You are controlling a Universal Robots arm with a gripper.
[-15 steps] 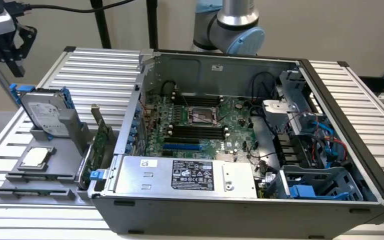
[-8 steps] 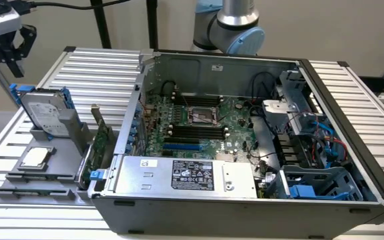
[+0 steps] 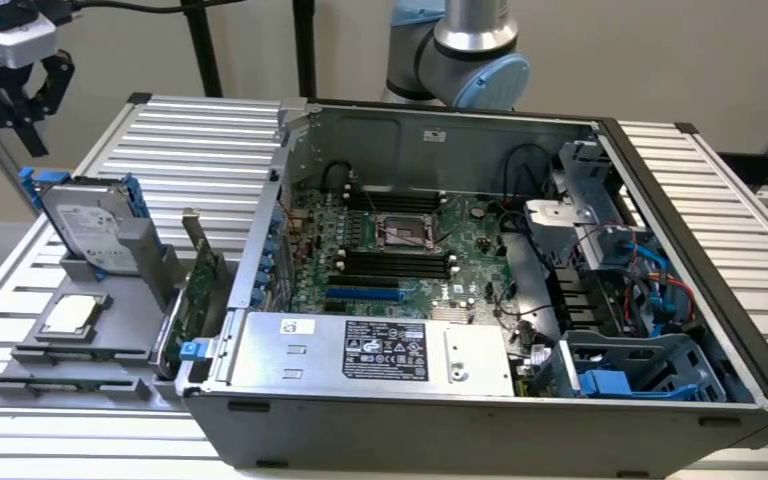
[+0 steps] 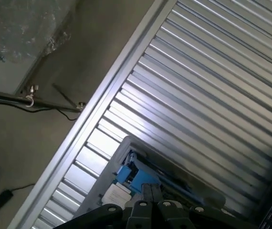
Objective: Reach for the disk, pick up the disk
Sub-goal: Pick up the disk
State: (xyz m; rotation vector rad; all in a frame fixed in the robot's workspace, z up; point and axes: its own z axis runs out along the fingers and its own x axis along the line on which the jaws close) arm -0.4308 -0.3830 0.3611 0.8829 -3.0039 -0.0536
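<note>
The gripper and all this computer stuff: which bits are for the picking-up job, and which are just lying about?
For the job:
- gripper, shut and empty
- disk, in its blue frame

Just lying about:
- small square chip
- open computer case

Exterior view: arm (image 3: 471, 50) cut off by top edge, its base behind the case (image 3: 478, 440). Worktop (image 3: 37, 445) runs off the bottom edge. Print on the disk (image 3: 95, 228) label too small to read. Wrist view: tray (image 4: 126, 143) cut off by bottom edge, tool (image 4: 151, 191) overlapping part of it. Case only a sliver at one edge.
</note>
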